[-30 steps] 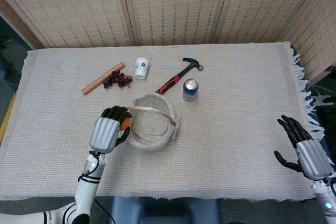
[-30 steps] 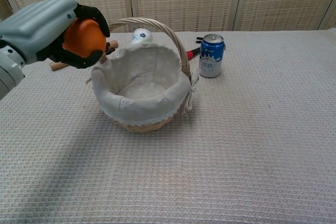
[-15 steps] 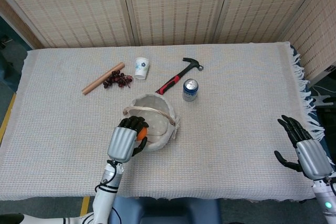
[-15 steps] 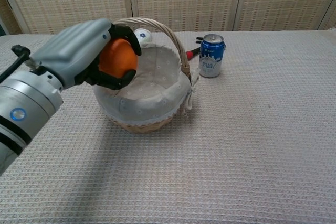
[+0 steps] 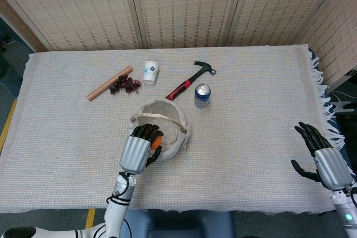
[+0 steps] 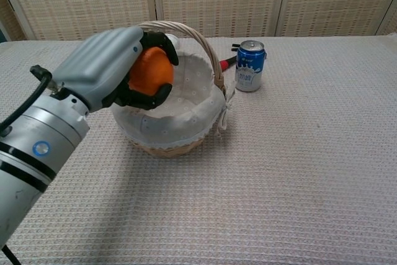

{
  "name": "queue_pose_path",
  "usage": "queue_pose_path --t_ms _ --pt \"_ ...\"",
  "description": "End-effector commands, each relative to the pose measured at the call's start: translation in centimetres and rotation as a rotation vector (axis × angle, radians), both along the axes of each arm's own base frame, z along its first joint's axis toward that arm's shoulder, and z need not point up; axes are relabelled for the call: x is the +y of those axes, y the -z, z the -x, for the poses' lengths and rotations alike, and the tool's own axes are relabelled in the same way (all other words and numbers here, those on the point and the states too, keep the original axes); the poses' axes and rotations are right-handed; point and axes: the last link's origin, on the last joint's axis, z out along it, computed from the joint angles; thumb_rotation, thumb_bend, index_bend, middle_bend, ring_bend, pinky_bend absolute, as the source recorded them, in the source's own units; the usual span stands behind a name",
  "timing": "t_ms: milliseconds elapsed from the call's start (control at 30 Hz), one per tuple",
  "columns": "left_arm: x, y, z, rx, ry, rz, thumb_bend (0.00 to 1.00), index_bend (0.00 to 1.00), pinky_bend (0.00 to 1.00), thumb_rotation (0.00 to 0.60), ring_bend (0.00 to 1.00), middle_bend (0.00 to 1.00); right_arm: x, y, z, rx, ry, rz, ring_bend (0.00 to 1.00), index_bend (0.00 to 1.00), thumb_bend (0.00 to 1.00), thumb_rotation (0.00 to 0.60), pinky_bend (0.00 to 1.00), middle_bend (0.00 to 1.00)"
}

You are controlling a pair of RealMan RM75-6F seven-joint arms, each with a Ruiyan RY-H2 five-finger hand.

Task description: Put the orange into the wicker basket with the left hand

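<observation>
My left hand point(image 5: 138, 151) point(image 6: 111, 69) grips the orange point(image 6: 150, 71) point(image 5: 157, 141) and hovers over the near-left part of the wicker basket point(image 5: 170, 125) point(image 6: 186, 116). The basket has a white cloth lining and an arched handle point(image 6: 201, 44). The orange sits above the basket's opening, its fingers wrapped around it. My right hand point(image 5: 326, 157) hovers far off at the table's right edge with fingers spread and nothing in it; only the head view shows it.
A blue can point(image 5: 202, 95) point(image 6: 250, 65) stands just right of the basket. Behind it lies a red-handled hammer point(image 5: 188, 79). A paper cup point(image 5: 150, 72), a bunch of dark grapes point(image 5: 125, 85) and a wooden rolling pin point(image 5: 109, 83) lie at the back left.
My left hand has carried the orange rightward from beside the basket's left rim to over its opening. The right hand has not moved.
</observation>
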Motion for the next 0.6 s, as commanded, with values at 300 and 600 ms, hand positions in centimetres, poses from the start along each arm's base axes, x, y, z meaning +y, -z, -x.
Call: queue_pose_path --t_ms 300,600 --pt "0.31 -1.07 0.79 0.007 -0.011 0.032 0.43 0.07 0.40 0.600 0.18 0.08 -0.02 0.18 0.05 0.012 0.004 -0.002 0.00 0.00 0.22 0.600 0.20 0.00" --pt "0.19 -1.15 1.00 0.010 -0.015 0.066 0.41 0.00 0.25 0.600 0.05 0.00 -0.04 0.21 0.09 0.015 0.005 -0.002 0.00 0.00 0.22 0.600 0.20 0.00"
